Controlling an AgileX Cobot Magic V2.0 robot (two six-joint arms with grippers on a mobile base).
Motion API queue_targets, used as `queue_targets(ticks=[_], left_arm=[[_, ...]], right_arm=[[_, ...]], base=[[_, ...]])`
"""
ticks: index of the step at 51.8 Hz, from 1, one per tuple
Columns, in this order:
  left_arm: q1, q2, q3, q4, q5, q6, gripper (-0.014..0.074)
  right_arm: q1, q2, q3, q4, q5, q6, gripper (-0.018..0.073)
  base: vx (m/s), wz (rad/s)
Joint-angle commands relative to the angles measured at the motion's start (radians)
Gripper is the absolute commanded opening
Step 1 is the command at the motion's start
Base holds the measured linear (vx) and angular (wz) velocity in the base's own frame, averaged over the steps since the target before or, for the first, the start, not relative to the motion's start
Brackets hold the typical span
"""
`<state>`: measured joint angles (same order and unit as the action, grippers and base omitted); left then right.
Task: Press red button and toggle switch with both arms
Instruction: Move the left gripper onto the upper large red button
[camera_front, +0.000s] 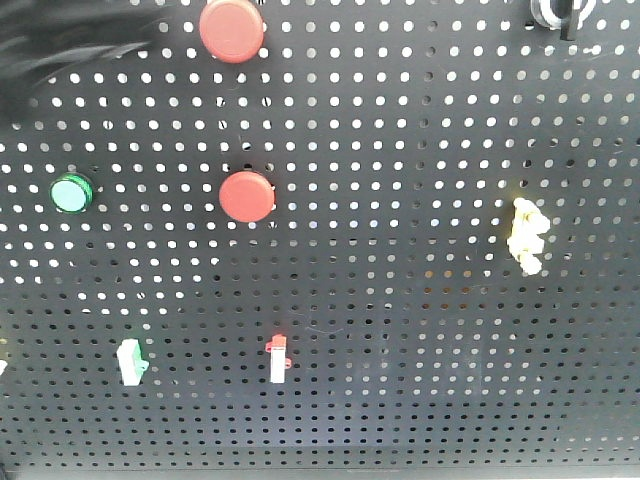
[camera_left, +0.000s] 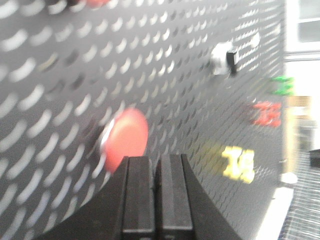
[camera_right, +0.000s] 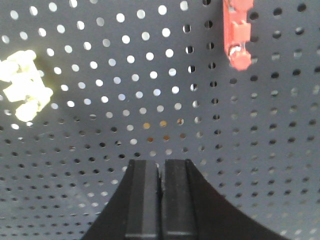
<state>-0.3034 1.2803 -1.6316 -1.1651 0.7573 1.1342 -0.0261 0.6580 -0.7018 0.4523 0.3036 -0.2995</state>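
The left gripper (camera_left: 155, 165) is squeezed closed with nothing in it. The red button (camera_left: 125, 139) sits just past its tips, a bit to the left. The right gripper (camera_right: 161, 167) is closed and empty too. A red switch (camera_right: 237, 35) is up to its right and a yellow switch (camera_right: 25, 85) up to its left.

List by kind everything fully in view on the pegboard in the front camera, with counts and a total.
Red round buttons: 2
Green round button: 1
Small white switches: 2
Yellow part: 1
Total: 6
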Motion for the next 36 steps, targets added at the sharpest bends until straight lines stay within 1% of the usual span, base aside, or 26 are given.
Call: queue_targets(ticks=[1, 5, 10, 21, 36], left_arm=[[-0.034, 0.037, -0.087, -0.064, -0.025, -0.001, 0.0001], [-0.048, 0.073, -0.115, -0.062, -0.027, -0.001, 0.0001], [-0.048, 0.107, -0.133, -0.066, -0.036, -0.001, 0.0001], [-0.047, 0.136, -0.132, -0.068, -0.13, -0.025, 0.0001], [-0.047, 0.137, -0.132, -0.051, -0.202, -0.025, 0.0001]], right_arm=[[-0.006, 0.005, -0.035, 0.011, -0.089, -0.017, -0.0003], [-0.006, 0.005, -0.035, 0.011, -0.09, -0.021, -0.0003], [-0.006, 0.005, -0.035, 0.011, -0.096, -0.036, -0.0003], [-0.006, 0.005, -0.035, 0.011, -0.106, -0.056, -0.0003], [-0.006, 0.005, -0.035, 0.011, -0.111, -0.056, -0.0003]], base=[[0.0, 0.0], [0.0, 0.0], [0.0, 0.0], [0.0, 0.0], [0.0, 0.0]])
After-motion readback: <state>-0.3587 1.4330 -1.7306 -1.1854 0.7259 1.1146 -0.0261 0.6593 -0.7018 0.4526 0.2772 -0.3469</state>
